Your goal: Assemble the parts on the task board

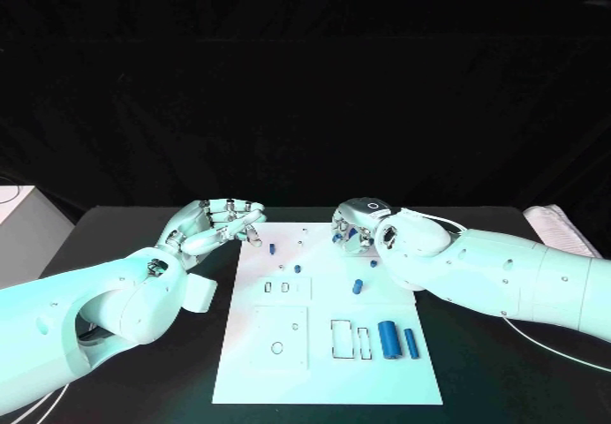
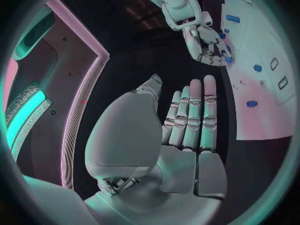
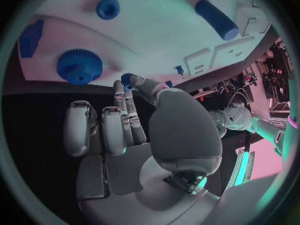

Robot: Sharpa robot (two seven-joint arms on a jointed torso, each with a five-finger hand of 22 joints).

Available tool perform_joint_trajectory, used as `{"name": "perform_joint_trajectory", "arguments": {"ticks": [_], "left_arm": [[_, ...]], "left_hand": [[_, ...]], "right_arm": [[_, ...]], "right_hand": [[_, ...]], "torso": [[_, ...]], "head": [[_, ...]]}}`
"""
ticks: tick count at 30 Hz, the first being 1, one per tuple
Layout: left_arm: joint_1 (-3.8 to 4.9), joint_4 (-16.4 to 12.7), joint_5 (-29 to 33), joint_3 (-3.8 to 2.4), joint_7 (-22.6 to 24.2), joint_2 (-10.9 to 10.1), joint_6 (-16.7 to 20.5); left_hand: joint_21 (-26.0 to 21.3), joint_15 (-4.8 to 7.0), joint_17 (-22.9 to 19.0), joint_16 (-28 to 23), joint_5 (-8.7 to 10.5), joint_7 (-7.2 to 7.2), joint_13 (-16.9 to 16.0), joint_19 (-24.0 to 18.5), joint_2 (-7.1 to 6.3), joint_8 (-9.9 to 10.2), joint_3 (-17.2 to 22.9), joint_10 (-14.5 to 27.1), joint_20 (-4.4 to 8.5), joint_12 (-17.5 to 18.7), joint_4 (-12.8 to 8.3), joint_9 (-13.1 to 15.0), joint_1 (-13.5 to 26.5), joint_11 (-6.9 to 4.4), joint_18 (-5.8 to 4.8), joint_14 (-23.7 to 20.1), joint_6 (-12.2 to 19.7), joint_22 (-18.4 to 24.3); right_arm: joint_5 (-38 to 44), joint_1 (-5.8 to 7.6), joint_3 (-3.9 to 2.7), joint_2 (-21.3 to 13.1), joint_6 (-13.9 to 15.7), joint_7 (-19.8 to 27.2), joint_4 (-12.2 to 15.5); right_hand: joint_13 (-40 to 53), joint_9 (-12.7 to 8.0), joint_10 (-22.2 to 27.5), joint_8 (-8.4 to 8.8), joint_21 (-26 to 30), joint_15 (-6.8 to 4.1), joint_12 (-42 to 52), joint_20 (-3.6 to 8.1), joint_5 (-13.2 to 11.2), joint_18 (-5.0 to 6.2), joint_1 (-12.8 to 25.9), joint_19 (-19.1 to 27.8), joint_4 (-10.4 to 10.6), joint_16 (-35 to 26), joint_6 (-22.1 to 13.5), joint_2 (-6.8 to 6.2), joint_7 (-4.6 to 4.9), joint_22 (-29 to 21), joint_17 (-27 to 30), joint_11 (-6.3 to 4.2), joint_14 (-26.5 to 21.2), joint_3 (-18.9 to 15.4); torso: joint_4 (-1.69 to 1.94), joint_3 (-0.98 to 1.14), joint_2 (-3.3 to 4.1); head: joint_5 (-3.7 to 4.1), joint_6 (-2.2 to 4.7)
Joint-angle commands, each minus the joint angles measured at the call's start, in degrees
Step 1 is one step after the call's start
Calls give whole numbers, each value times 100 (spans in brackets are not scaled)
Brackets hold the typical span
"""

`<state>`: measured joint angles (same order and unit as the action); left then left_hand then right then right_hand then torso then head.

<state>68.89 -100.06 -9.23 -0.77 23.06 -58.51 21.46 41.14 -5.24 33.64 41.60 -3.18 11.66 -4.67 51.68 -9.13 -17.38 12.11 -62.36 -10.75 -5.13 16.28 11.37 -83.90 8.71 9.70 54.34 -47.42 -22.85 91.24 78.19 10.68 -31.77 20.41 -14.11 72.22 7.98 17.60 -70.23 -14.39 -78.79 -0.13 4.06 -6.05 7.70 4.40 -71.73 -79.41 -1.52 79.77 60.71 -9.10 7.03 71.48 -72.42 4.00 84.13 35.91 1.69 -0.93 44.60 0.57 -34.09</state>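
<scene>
The left hand [image 1: 219, 221] hung off the board's [image 1: 382, 375] 10 o'clock corner, fingers partly bent and together, holding nothing. The right hand [image 1: 360, 226] hovered over the board's 12 o'clock edge, fingertips [image 3: 127, 80] at a small blue part [image 1: 339, 236]; whether it gripped that part could not be told. Two blue cylinders [image 1: 397, 341] lay side by side at the board's 5 o'clock. A peg [image 1: 358, 285] lay near centre, smaller parts toward 11 o'clock. A gear [image 3: 79, 66] sat near the right hand.
</scene>
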Motion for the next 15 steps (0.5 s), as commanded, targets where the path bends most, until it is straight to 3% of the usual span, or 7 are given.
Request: {"name": "perform_joint_trajectory", "arguments": {"ticks": [1, 15], "left_arm": [[12, 6, 34, -5, 31, 1, -78], [23, 35, 65, -6, 29, 62, -102]], "left_hand": [[20, 1, 5, 37, 30, 16, -6, -43, 46, 31, 25, 36, 8, 29, -11, 7, -22, -13, 50, -48, -36, -5], [30, 2, 7, 40, 31, 15, -7, -50, 47, 31, 28, 33, 8, 29, -13, 8, -26, -15, 50, -50, -38, -11]], "right_arm": [[93, 16, -13, 43, 430, -167, 44], [102, -8, -39, 552, 631, -106, -320]], "right_hand": [[-2, 91, -35, -39, -26, -34, -22, 40, 27, -52, -45, -9, -13, 24, -3, 4, 24, 2, 4, -5, 260, 27], [1, 121, -23, -39, -29, -23, -37, 34, -43, -53, -10, -8, -19, 38, -32, -30, 40, 12, -8, 8, 262, 30]], "torso": [[4, -7, 1], [34, 1, 31]], "head": [[-6, 16], [-8, 22]]}}
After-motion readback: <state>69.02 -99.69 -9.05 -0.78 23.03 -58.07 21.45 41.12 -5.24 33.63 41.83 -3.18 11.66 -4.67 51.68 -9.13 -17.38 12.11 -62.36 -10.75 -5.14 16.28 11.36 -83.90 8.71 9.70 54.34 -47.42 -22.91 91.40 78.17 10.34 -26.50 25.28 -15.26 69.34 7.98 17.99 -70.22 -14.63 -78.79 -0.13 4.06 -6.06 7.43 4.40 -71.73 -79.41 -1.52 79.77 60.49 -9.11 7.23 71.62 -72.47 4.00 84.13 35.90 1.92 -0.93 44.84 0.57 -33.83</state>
